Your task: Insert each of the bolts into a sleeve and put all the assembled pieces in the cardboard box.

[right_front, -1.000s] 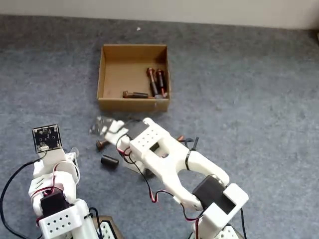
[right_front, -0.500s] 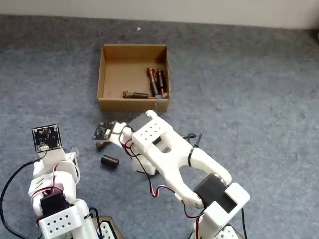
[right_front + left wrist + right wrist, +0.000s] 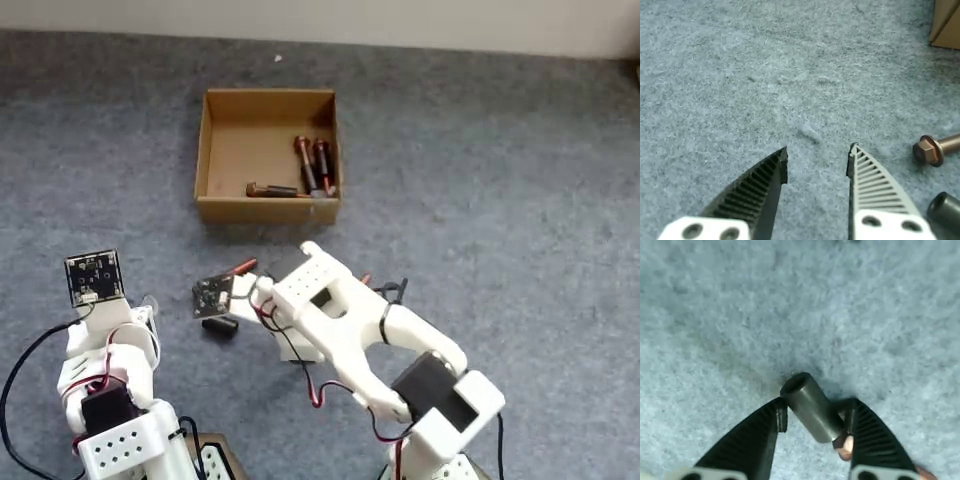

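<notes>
Straddling the slanted sleeve (image 3: 810, 406) on the carpet (image 3: 715, 315), the right pincer (image 3: 816, 411) stands spread.

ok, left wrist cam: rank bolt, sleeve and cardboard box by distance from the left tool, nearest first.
1. Tie: bolt and sleeve, both on the carpet off the left tool's pale-finger side; too close to call.
2. Farthest: cardboard box, well ahead on that same side.

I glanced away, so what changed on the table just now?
The right arm's end effector drew back from the brown cardboard box toward the arms' bases; its open fingers now flank the black cylindrical sleeve. Nothing was gripped or released. The sleeve, the box and the left end effector stayed put.
</notes>
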